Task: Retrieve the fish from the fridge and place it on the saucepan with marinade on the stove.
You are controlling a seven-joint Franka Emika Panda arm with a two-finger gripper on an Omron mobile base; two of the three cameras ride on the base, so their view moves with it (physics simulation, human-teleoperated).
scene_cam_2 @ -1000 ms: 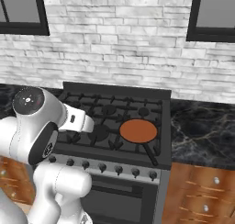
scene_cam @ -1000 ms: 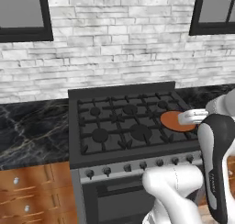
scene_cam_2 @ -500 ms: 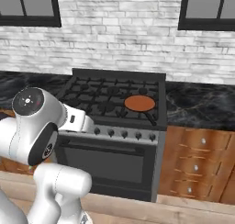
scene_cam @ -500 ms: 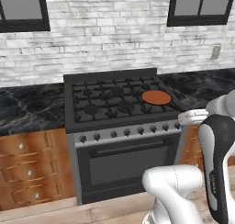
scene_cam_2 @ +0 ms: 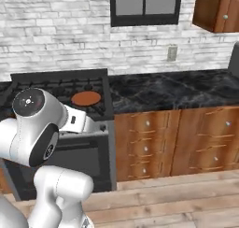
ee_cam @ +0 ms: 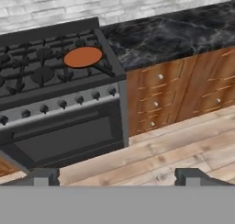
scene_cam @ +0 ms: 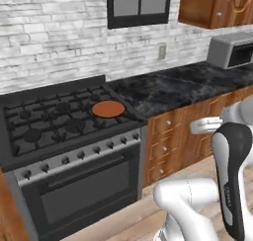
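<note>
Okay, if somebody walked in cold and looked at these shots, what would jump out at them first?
The saucepan with marinade, its orange-brown inside bright against the black stove, sits on the right-hand burner. Right of the stove runs a black marble counter over wooden drawers. The gripper points toward the oven front, jaws apart.

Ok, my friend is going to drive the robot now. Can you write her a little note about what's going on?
Hand: open, holding nothing, up in the air well back from the stove.
Saucepan with marinade: on the stove's right side, nothing in it.
Right of the stove: black counter over wooden drawers.
Done: nothing you can see yet.
Left: find the fridge, get the fish, lay it in the pan.
</note>
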